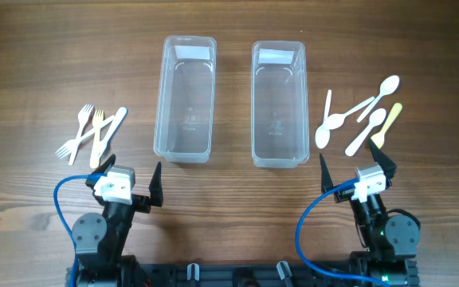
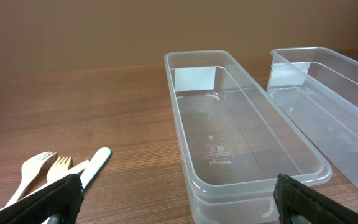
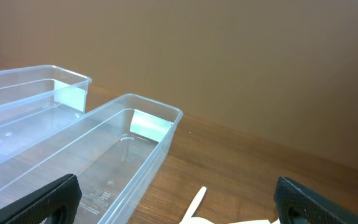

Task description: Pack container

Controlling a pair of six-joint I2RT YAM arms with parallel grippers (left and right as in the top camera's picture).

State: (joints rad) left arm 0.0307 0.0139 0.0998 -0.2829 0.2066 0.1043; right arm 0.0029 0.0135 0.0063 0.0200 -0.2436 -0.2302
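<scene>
Both arms are drawn back at the near side, wrists pointing forward. The left gripper (image 1: pixel 132 165) has its jaws spread wide and holds nothing. The right gripper (image 1: pixel 349 153) is equally wide apart and empty.

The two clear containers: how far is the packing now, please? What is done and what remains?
Done: nothing yet; the left container and the right container are both empty.
In hand: nothing; the left gripper and the right gripper are open and touch no cutlery.
Left: the forks left of the containers and the spoons to their right all lie on the table, not yet packed.
</scene>
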